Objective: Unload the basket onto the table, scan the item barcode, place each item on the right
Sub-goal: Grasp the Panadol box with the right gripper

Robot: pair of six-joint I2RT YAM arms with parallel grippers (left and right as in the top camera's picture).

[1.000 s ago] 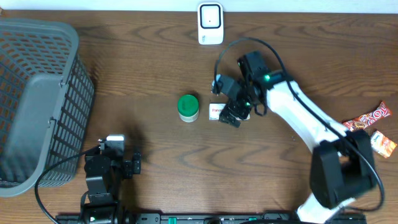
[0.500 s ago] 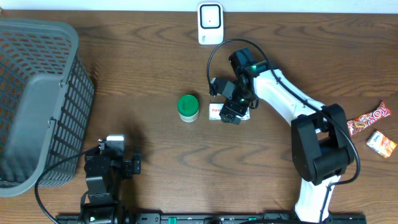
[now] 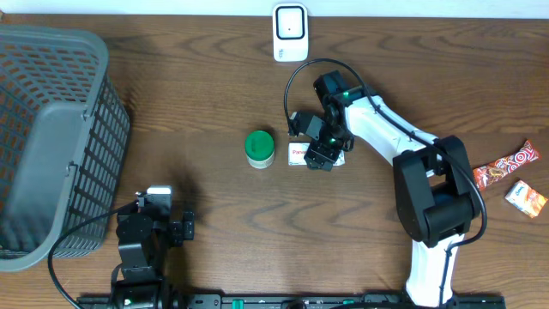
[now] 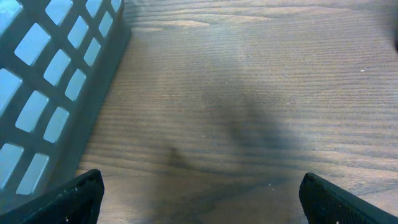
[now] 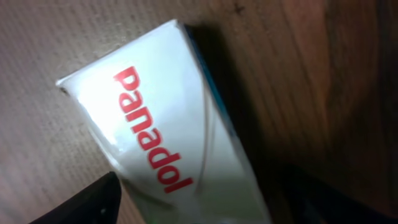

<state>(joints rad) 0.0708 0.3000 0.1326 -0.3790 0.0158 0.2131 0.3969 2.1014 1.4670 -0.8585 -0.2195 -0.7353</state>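
A white Panadol box (image 5: pixel 158 124) with red lettering lies flat on the wooden table, just right of centre in the overhead view (image 3: pixel 297 154). My right gripper (image 3: pixel 320 158) is down over it. In the right wrist view the box runs between the open jaws of that gripper (image 5: pixel 208 202), with one dark finger (image 5: pixel 87 202) close against the box's left edge and the other lost in shadow. The white barcode scanner (image 3: pixel 290 33) stands at the table's far edge. My left gripper (image 4: pixel 200 205) (image 3: pixel 182 228) hovers open over bare wood near the front left.
A grey mesh basket (image 3: pixel 51 137) fills the left side, and its wall (image 4: pixel 56 93) shows close by in the left wrist view. A green-lidded jar (image 3: pixel 259 148) stands just left of the box. Two snack packets (image 3: pixel 506 165) (image 3: pixel 525 197) lie at the right edge.
The right arm has swung its elbow in and settled lower over the Panadol box, and its jaws have narrowed around it. The left arm and the other objects have not moved.
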